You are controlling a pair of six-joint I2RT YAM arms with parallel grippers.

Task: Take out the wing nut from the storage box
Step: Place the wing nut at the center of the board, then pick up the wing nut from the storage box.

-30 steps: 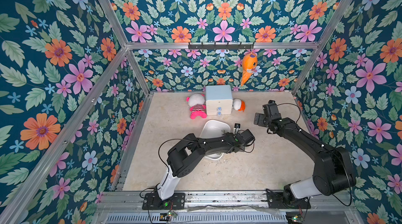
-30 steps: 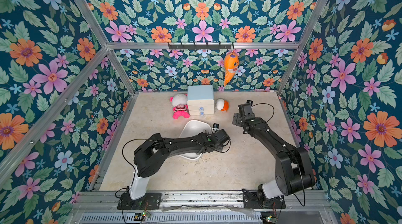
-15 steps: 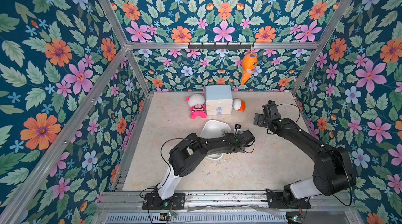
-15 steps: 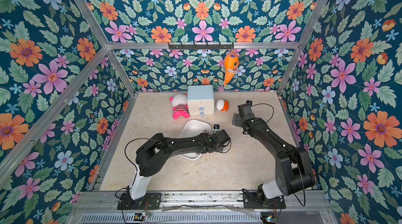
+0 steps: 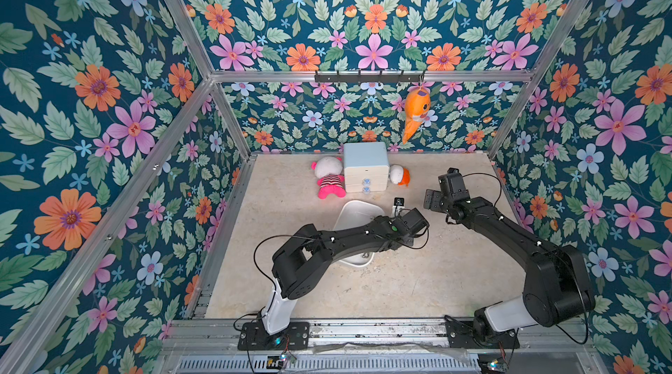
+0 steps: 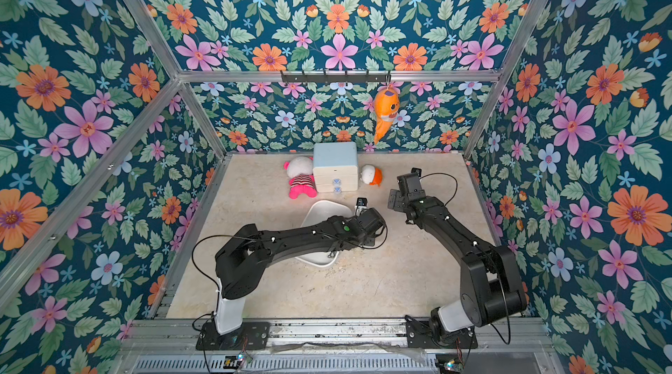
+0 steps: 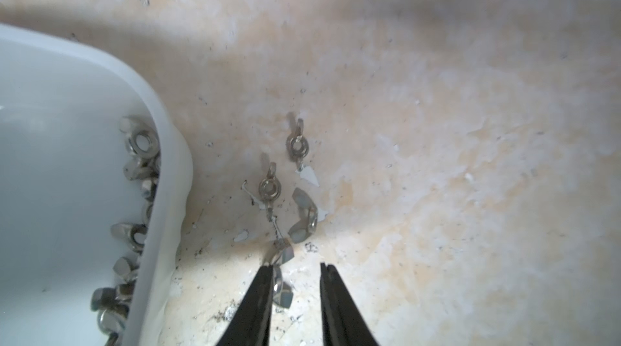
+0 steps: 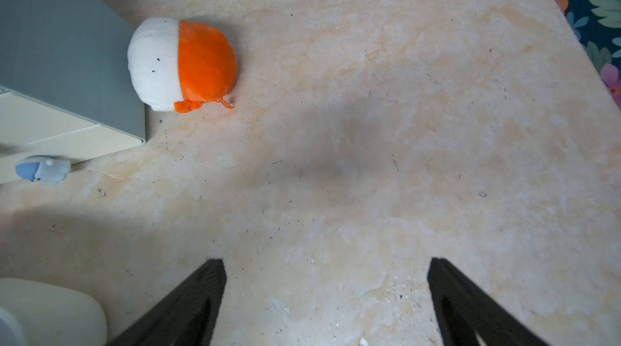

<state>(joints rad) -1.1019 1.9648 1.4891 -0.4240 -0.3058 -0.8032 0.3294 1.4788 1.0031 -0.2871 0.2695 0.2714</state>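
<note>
The walls [image 5: 109, 99] are showing dark teal paper crowded with pink, orange and pale-blue flowers among green leaves. The bench [image 5: 418, 281] is looking mottled cream and beige. The storage box [image 5: 358, 210] is gleaming plain white, the wing nuts [image 7: 268, 189] silvery grey. The drawer cabinet [image 5: 365, 157] is wearing a pale-blue top over white. The plush doll [image 5: 329, 181] is showing pink stripes.

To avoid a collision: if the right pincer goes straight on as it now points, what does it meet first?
Probably only the table. The right pincer stands open, and the soft toy lies off to one side of its line; depth is unclear.
</note>
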